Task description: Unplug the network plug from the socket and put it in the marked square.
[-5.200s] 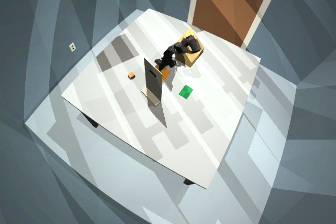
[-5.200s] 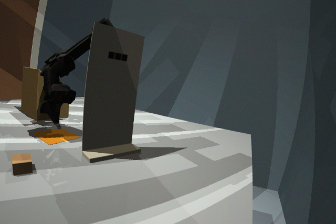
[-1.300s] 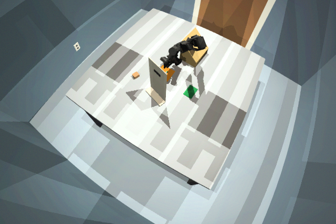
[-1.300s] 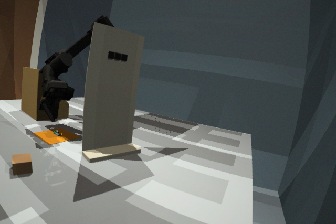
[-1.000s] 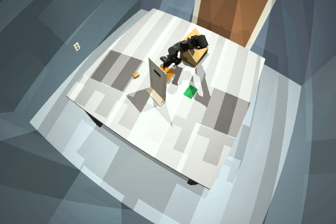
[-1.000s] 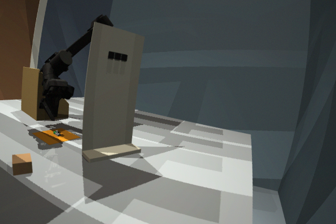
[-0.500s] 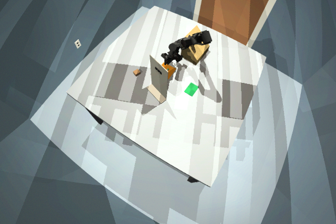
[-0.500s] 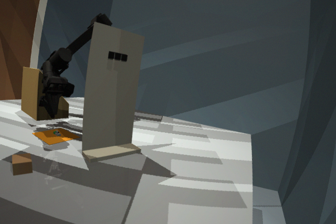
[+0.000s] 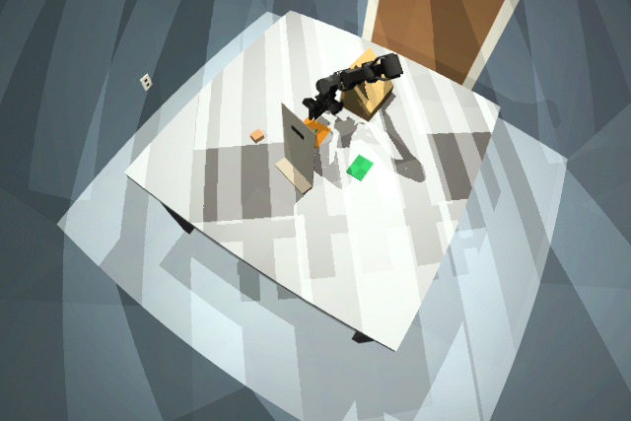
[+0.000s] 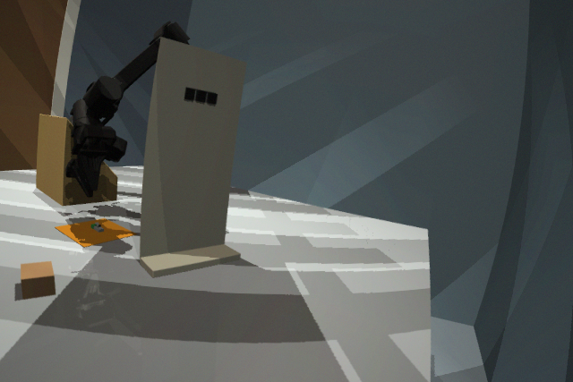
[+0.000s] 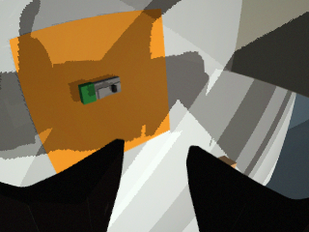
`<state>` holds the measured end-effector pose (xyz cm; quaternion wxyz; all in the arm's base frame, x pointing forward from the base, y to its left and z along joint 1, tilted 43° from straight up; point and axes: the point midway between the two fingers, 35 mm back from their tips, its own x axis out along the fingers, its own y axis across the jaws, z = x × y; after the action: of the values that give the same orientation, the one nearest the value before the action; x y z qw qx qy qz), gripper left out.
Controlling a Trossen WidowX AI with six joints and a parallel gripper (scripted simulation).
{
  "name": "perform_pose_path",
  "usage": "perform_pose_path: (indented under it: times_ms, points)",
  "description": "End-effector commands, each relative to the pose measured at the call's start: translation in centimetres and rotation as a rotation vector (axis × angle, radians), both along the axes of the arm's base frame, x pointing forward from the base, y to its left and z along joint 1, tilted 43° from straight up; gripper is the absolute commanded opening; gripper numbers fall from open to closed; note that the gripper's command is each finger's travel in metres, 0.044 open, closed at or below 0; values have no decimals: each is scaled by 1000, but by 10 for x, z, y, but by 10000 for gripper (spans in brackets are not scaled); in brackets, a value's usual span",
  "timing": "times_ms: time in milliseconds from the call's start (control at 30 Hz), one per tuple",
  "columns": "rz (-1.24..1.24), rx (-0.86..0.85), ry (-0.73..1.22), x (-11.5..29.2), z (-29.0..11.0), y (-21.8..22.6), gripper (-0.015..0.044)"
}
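On orange square (image 11: 97,84), green-grey plug (image 11: 98,89).

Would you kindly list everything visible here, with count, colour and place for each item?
Network plug: one, green and grey, lying inside the orange square.
Orange square: one, flat on the table beside the panel.
Upright panel: one, beige-grey with dark sockets, on a pale base.
Green patch: one, flat on the table.
Small block: one, tan, on the far side of the panel from the arm.
Mounting box: one, tan, under the arm.
Table: one, white.
Door: one, brown.
Arm: one, black.
Gripper: one, black, open, above the square's edge, holding nothing.
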<state>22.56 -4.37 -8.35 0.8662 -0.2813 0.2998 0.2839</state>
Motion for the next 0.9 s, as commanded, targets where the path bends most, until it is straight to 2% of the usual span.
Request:
perform_pose_path:
  times_ms: [0, 867]
  points:
    - [3, -4, -8, 2, 3, -3, 156]
    - [3, -3, -10, -3, 16, -14, 156]
